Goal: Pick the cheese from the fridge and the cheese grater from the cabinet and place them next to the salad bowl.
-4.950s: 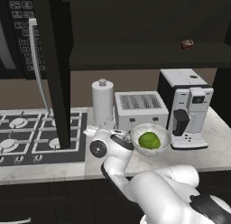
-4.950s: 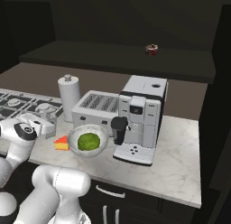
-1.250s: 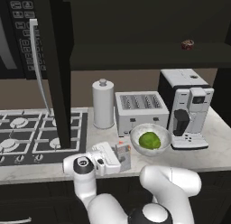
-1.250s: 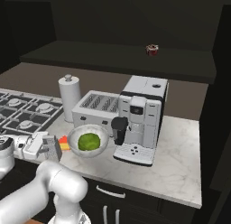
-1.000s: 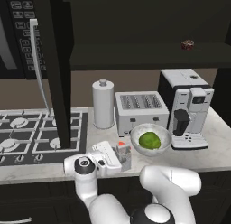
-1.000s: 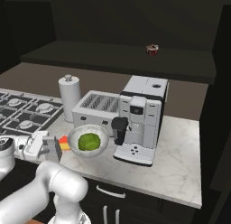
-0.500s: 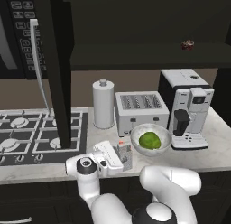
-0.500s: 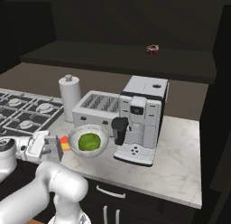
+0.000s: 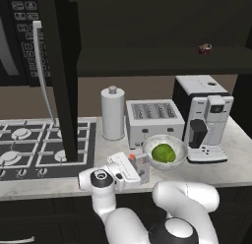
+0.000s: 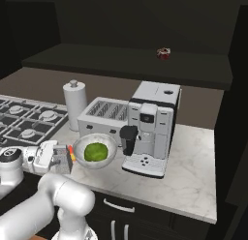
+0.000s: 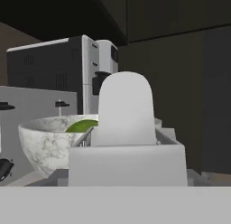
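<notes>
Hand (image 9: 139, 170) sits low at the front edge of the table (image 9: 236, 162), w/ the cheese grater (image 9: 142, 167) at its tip – a small grey box shape just left of the salad bowl (image 9: 165, 152) in left base view. From the right base view the hand (image 10: 63, 160) appears as a white block w/ the grater (image 10: 62, 159) on its end, close beside the bowl's (image 10: 94, 152) rim; touching or not, can't tell. In the hand view the grater (image 11: 126, 146) stands right in front of the lens, pale rounded handle up, wide base below, covering the fingers – so whether the hand is clamped on it or spread can't be told from these frames.

Cheese (image 9: 132, 158): only a small red-orange bit visible, on the table betw. hand and bowl, hard against the bowl's left side; same sliver in right base view (image 10: 72, 156). Bowl holds the green leafy ball (image 9: 164, 152).

Further out: toaster (image 9: 154, 121) behind the bowl, white paper-towel roll (image 9: 113, 113) to its left, coffee machine (image 9: 204, 115) to the right. Hob (image 9: 29, 149) on the left – an open dark cabinet door (image 9: 61, 76) w/ long silver handle (image 9: 42, 71) hangs over it. Tiny dark-red round object (image 9: 204, 48) on the upper shelf (image 10: 121, 65).
</notes>
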Available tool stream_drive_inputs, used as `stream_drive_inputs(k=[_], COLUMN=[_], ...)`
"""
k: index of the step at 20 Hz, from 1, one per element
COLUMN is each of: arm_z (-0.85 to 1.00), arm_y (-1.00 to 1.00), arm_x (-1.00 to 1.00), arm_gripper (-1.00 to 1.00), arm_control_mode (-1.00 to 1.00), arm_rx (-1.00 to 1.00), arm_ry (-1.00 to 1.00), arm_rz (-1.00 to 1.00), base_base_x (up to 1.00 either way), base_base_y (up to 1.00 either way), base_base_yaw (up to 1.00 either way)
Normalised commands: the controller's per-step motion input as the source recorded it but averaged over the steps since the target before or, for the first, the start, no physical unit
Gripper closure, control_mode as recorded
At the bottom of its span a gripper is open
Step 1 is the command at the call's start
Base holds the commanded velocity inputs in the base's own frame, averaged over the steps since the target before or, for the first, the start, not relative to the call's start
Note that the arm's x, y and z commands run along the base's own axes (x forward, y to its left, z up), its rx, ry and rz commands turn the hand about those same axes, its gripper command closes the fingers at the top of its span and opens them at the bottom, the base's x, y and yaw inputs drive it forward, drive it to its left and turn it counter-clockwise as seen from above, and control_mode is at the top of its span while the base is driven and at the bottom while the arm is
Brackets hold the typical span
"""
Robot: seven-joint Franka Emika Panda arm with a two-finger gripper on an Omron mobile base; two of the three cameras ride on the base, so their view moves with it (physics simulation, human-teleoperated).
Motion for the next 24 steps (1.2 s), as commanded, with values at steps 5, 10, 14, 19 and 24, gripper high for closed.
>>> stream_drive_inputs(k=[5, 10, 14, 19, 24], arm_z=[-0.13, -0.11, -0.07, -0.07, -0.03], arm_y=[-0.24, -0.04, 0.00, 0.00, 0.00], arm_x=[0.08, 0.14, 0.01, 0.00, 0.00], arm_gripper=[1.00, 1.00, 1.00, -1.00, -1.00], arm_control_mode=[-1.00, -1.00, -1.00, -1.00, -1.00], arm_rx=[0.00, 0.00, 0.00, 0.02, 0.01], arm_ry=[-0.01, 0.00, 0.00, 0.00, 0.00], arm_rz=[0.05, 0.07, 0.06, 0.01, 0.00], base_base_x=[0.00, 0.00, 0.00, 0.00, 0.00], base_base_y=[0.00, 0.00, 0.00, 0.00, 0.00], base_base_yaw=[0.00, 0.00, 0.00, 0.00, 0.00])
